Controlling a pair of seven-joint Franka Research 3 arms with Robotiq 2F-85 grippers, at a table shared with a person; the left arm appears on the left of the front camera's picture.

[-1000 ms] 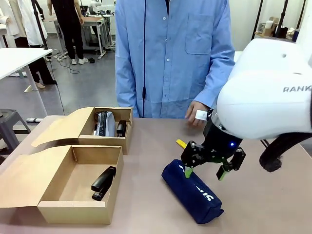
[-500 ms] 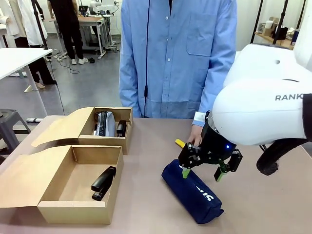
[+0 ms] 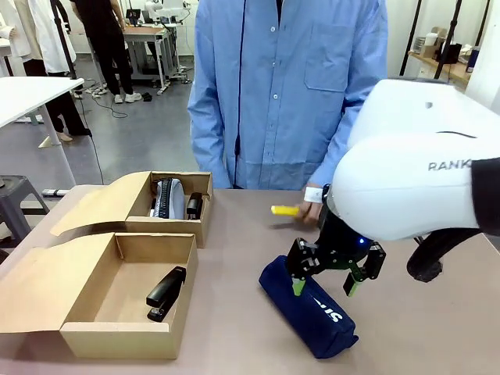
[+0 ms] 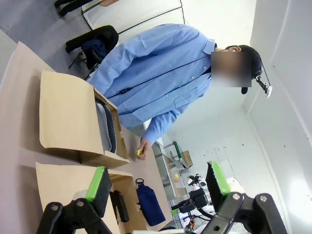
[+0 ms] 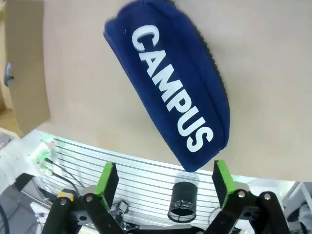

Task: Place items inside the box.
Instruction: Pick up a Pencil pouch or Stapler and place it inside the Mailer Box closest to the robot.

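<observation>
The pouch is long, navy and soft-sided, with "CAMPUS" in white capitals along its flank. It lies slantwise on the desk, to the right of the box and well apart from it. My right hand hovers just above the pouch's far end with its fingers spread wide, holding nothing; from my right wrist the pouch sits ahead of that hand, between the two green pads.

The box is shallow brown cardboard, its lid flap folded out to the left, with one black stapler lying inside. Just behind it, a smaller box holds a light grey-blue case with a black zip and a black stapler. Across the desk, the person's hand holds a yellow cutter above the desk beyond the pouch. My left hand is open and empty.
</observation>
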